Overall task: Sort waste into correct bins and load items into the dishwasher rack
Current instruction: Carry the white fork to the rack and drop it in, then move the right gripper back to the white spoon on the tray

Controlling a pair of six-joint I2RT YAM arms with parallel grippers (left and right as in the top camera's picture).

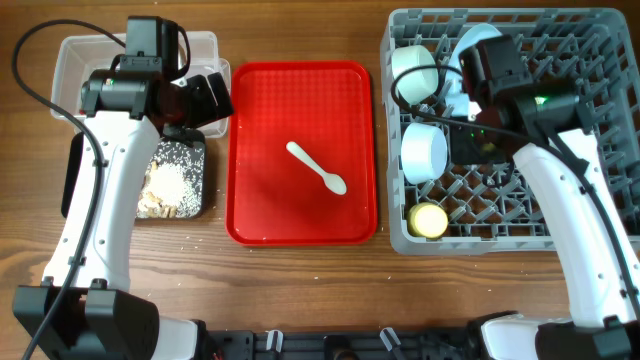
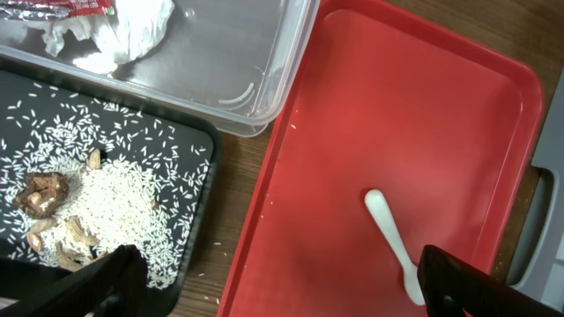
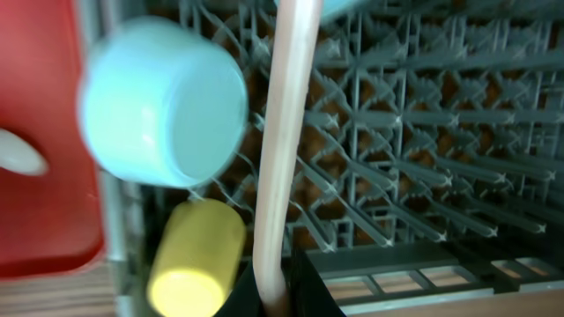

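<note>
step: loading the rack (image 1: 600, 40) at the right edge; sorting looks done, with paper (image 2: 123, 31) and packet (image 2: 53, 7) in the tub (image 2: 220, 53) at the far-left corner and rice (image 2: 115, 211) in the black tray (image 2: 176, 150) just nearer along the left edge.
right gripper (image 3: 273, 295): closed on a thin pale handle, most likely the fork (image 3: 286, 132), which stands up from the fingers over the rack; its tines are out of view.
left gripper (image 2: 282, 282): fingers wide apart, holding nothing, hanging over the gap between black tray and red tray (image 1: 260, 200).
rack so far: a blue bowl (image 3: 163, 106) on its side and the cup (image 3: 198, 255) lying just beside it, along the rack's left side toward the near edge.
left to load: the spoon (image 1: 317, 168), alone on the red tray at mid-counter, nearer the left gripper.
next move: probably lowering the fork into a free cell between pegs, clear of bowl and cup, then letting go. The spoon should follow; it lies flat on a smooth tray, so it calls for a low, careful pinch across the handle.
</note>
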